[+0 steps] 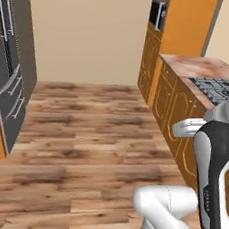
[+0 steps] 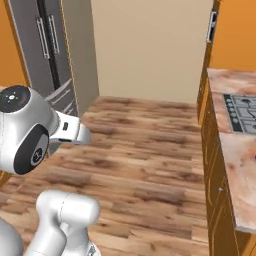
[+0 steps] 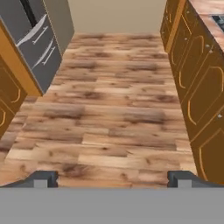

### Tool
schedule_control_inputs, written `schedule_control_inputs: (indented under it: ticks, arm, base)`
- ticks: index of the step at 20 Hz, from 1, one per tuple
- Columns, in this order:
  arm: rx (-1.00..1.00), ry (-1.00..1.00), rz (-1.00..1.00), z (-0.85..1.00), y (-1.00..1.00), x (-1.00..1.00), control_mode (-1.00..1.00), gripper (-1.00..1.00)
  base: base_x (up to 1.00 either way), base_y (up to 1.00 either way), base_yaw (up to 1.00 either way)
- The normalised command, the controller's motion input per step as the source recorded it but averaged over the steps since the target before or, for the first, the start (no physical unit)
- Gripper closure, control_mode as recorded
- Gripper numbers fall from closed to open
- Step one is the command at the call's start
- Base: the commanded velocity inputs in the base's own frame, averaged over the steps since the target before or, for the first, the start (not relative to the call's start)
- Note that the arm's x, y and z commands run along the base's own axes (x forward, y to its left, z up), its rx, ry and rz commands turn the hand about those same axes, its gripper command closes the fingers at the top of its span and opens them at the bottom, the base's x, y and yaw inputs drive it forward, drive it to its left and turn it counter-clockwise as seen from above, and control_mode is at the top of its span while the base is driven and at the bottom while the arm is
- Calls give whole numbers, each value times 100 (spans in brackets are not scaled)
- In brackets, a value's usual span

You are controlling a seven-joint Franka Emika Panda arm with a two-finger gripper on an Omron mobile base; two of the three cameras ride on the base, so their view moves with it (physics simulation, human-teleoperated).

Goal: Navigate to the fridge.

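Ahead and to the left stands the fridge (image 1: 8,69), cut off by the frame edge. From the right base its long handles (image 2: 47,35) show; from the hand, its drawers (image 3: 41,48). Opposite, the hob (image 1: 217,88) sits in the counter (image 1: 192,65). High over the floor (image 3: 113,109), the jaws (image 3: 112,178) stand wide apart, apparently empty.

The fridge (image 1: 10,74) is cut by the left edge of the left base view, and its top is cut too. In the right base view the arm hides its lower drawers. The far oven (image 1: 158,14) is too small to read.
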Motion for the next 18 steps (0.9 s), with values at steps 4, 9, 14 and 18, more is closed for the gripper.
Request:
schedule_control_inputs:
  ticks: [4, 9, 14, 18]
  arm:
    - [0, 0, 0, 0, 0, 0, 100, -100]
    - [0, 0, 0, 0, 0, 0, 100, -100]
    - [0, 0, 0, 0, 0, 0, 100, -100]
    - [0, 0, 0, 0, 0, 0, 100, -100]
  base:
    - [100, 100, -40]
    - [100, 90, -16]
    - [100, 32, 7]
    - [100, -13, 60]
